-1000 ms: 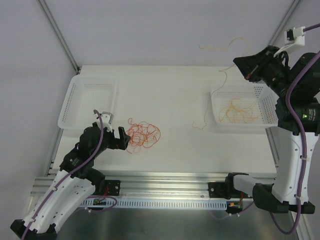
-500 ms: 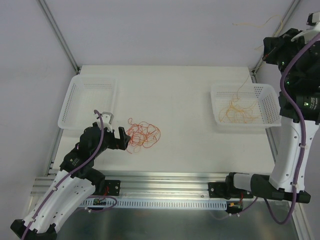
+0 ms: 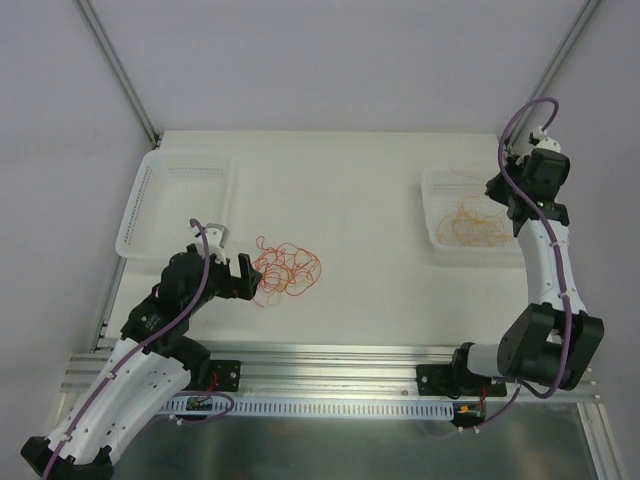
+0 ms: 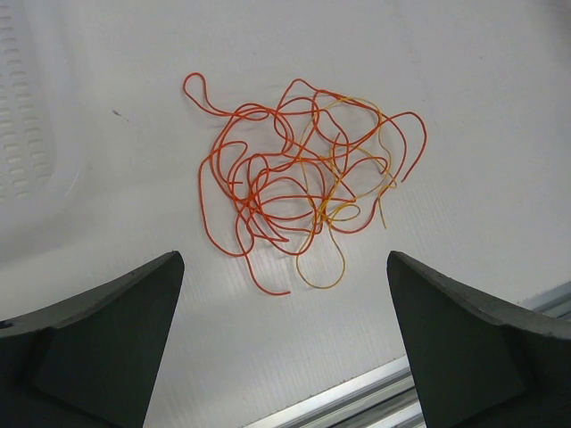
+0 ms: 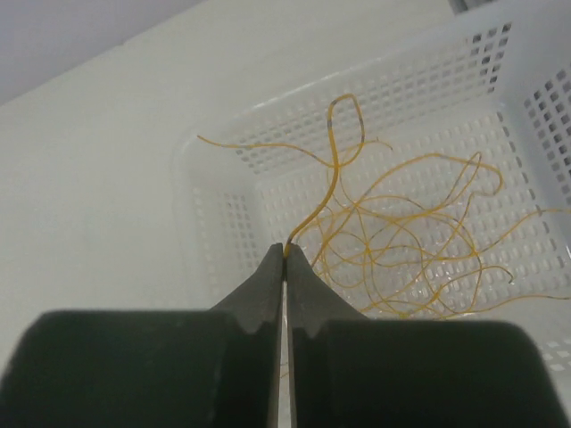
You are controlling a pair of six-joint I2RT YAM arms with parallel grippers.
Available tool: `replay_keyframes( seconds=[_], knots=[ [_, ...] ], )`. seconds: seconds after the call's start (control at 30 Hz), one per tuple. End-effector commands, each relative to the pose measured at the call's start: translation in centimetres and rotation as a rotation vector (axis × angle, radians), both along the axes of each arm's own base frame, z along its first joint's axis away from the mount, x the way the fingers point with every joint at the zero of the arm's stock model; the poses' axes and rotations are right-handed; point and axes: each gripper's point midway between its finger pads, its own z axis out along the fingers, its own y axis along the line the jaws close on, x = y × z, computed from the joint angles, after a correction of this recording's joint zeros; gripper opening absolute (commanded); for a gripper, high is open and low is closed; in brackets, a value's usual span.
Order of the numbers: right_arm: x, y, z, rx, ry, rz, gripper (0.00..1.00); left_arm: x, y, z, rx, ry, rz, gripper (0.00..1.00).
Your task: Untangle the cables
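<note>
- While the left gripper (image 4: 284,260) hangs low over the table (image 3: 390,300) with its jaws spread wide and nothing between them, the tangle of cables (image 4: 299,178) lies flat just past its fingertips, at 12 o'clock in the left wrist view.
- Seen from above, the tangle sits at about 8 o'clock from the table's middle. It is at 3 o'clock from the left gripper, close beside it, and no contact shows.
- Red-orange strands (image 4: 205,196) make up most of the tangle (curly loops that cross one another many times). A few paler yellow-orange strands (image 4: 343,267) thread through its 3 o'clock side, and one of them hangs out as a loop at 6 o'clock.
- The right gripper (image 5: 285,251) is pinched tight on a single yellow strand (image 5: 335,174), which climbs from the tips toward 12 o'clock and curls into a small loop at the top.
- That gripper hovers above the right basket (image 3: 432,212), a white perforated one at 3 o'clock on the table.
- A loose heap of yellow cables (image 5: 410,259) lies on the floor of the right basket, at 3 o'clock from the pinched tips in the right wrist view.
- The left basket (image 3: 150,200), also white and perforated, stands at 10 o'clock on the table, at about 11 o'clock from the left gripper.
</note>
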Motion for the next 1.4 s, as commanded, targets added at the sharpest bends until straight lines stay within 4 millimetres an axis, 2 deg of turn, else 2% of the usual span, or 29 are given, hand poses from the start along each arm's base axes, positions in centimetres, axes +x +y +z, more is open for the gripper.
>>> replay_keyframes(
  seconds=[0.0,0.03,0.13,0.27,0.3,0.33,0.37,0.4,0.43,0.5,0.53,0.57,0.63,0.67,0.7,0.77,0.87,0.9,0.93,0.97,1.0,1.07,1.1,1.13,1.17,1.2,1.27,1.3,1.37],
  knots=[
    [1.4,-0.9,-0.9,0.014,-0.053,-0.003,0.01,0.4,-0.4,0.2,-0.008,-0.018,-0.017,0.99],
    [1.6,-1.4,-2.8,0.027,-0.009,-0.013,0.01,0.4,-0.4,0.2,-0.008,-0.018,-0.019,0.99],
    [1.4,-2.5,-6.8,0.056,0.091,-0.04,0.01,0.4,-0.4,0.3,-0.009,-0.019,-0.015,0.99],
    [1.0,-4.1,-10.8,0.121,0.244,-0.111,0.01,0.4,-0.3,0.2,-0.007,-0.019,-0.011,0.99],
    [1.0,-4.4,-11.2,0.127,0.272,-0.123,0.02,0.5,-0.3,0.2,-0.006,-0.018,-0.01,0.99],
    [1.6,-5.0,-10.8,0.129,0.279,-0.137,0.09,0.5,-0.3,0.2,-0.006,-0.018,-0.01,0.99],
    [1.2,-5.0,-12.0,0.147,0.343,-0.144,0.16,0.5,-0.4,0.2,-0.006,-0.018,-0.011,0.99],
    [1.2,-5.1,-12.0,0.151,0.359,-0.146,0.25,0.5,-0.3,0.1,-0.005,-0.015,-0.011,0.99],
    [1.3,-5.2,-11.9,0.153,0.368,-0.147,0.39,0.5,-0.3,0.1,-0.004,-0.015,-0.008,0.99],
    [1.1,-5.2,-10.4,0.152,0.359,-0.158,0.49,0.5,-0.4,0.1,-0.005,-0.015,-0.011,0.99],
    [1.1,-5.2,-9.7,0.148,0.346,-0.168,0.6,0.5,-0.4,0.1,-0.005,-0.015,-0.011,0.99],
    [0.9,-5.2,-8.7,0.147,0.329,-0.172,0.64,0.5,-0.4,0.1,-0.005,-0.013,-0.01,0.99],
    [0.7,-4.2,-6.3,0.132,0.282,-0.14,0.77,0.5,-0.4,-0.1,-0.003,-0.009,-0.01,0.99],
    [0.2,-3.6,-5.9,0.124,0.294,-0.122,0.8,0.5,-0.4,-0.1,-0.004,-0.008,-0.012,0.99],
    [0.2,-2.5,-3.9,0.103,0.26,-0.09,0.82,0.5,-0.4,-0.1,-0.002,-0.004,-0.013,0.99],
    [-0.7,-1.0,-2.8,0.085,0.264,-0.053,0.86,0.5,-0.5,-0.4,0.001,0.006,-0.012,0.99],
    [-1.9,3.4,-0.7,0.092,0.216,0.059,0.86,0.6,-0.5,-1.1,0.005,0.04,-0.002,0.99],
    [-2.1,6.2,-0.4,0.1,0.205,0.129,0.86,0.6,-0.6,-1.3,0.003,0.049,-0.001,0.99],
    [-3.2,7.8,-0.4,0.101,0.198,0.168,0.86,0.6,-0.7,-1.4,0.002,0.06,-0.003,0.99],
    [-3.4,9.4,-0.2,0.105,0.179,0.211,0.86,0.7,-0.7,-1.9,0.008,0.079,-0.001,0.99],
    [-4.1,12.7,-0.4,0.108,0.181,0.301,0.86,0.7,-0.8,-2.2,0.007,0.097,0.001,0.99],
    [-5.4,16.4,-1.3,0.163,0.183,0.386,0.86,0.7,-1.1,-2.7,-0.001,0.136,0.007,0.99],
    [-6.6,19.9,-1.7,0.186,0.19,0.481,0.85,0.7,-1.2,-2.9,-0.017,0.159,0.023,0.99],
    [-7.2,21.5,-2.0,0.221,0.196,0.502,0.84,0.8,-1.3,-3.2,-0.026,0.179,0.036,0.99],
    [-7.7,23.2,-3.2,0.229,0.2,0.539,0.84,0.8,-1.4,-3.7,-0.028,0.209,0.047,0.99],
    [-9.1,25.9,-3.7,0.222,0.206,0.613,0.84,0.8,-1.6,-3.9,-0.051,0.239,0.069,0.99],
    [-10.1,28.3,-4.9,0.211,0.218,0.656,0.82,0.9,-1.8,-4.9,-0.053,0.299,0.094,0.98],
    [-11.2,30.3,-5.8,0.197,0.24,0.703,0.81,0.6,-2.5,-5.2,-0.085,0.339,0.089,0.97],
    [-12.0,32.6,-6.4,0.208,0.252,0.751,0.77,0.6,-2.8,-6.1,-0.086,0.397,0.105,0.96]
  ],
)
